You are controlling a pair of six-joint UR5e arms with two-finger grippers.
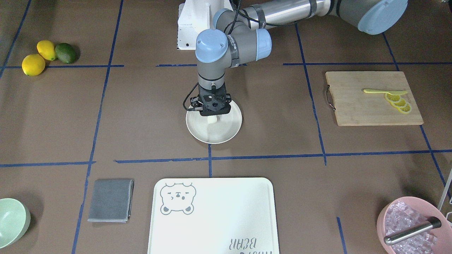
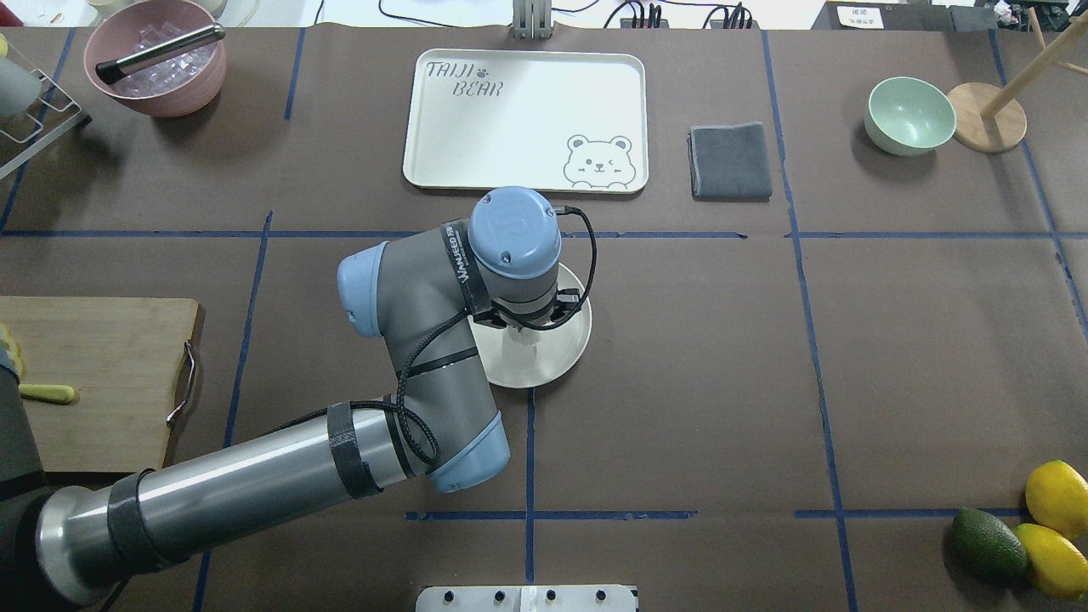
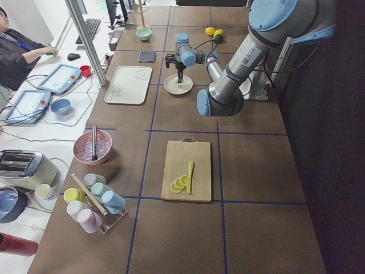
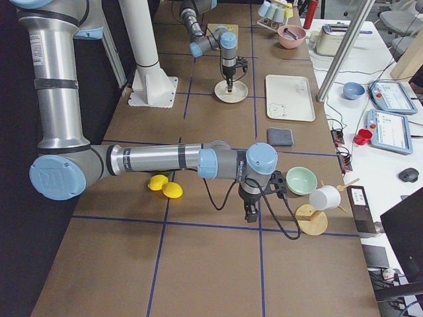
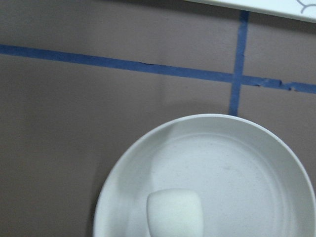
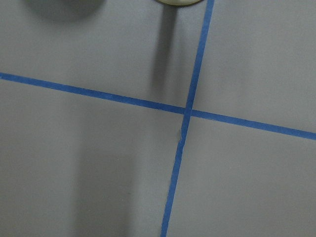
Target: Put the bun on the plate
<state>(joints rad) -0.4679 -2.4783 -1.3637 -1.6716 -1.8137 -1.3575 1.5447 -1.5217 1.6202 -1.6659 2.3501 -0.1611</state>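
The cream-white plate (image 1: 226, 135) (image 2: 563, 357) sits at the table's middle. My left gripper (image 1: 212, 115) (image 2: 524, 331) points straight down over the plate's robot-side half. It looks shut on the small white bun (image 1: 213, 120), which hangs just under it, over the plate's floor. In the left wrist view the bun (image 5: 175, 213) shows large at the bottom edge, inside the plate (image 5: 276, 148); the fingers do not show there. My right gripper (image 4: 252, 212) hovers low over bare table near the mint bowl (image 4: 301, 179); I cannot tell if it is open or shut.
A bear-printed tray (image 1: 212, 215), a grey cloth (image 1: 110, 200) and the mint bowl (image 1: 10, 222) lie on the operators' side. A cutting board (image 1: 367, 109) with lemon slices, a pink bowl of ice (image 1: 409, 225), and lemons with an avocado (image 1: 65, 53) are out at the sides.
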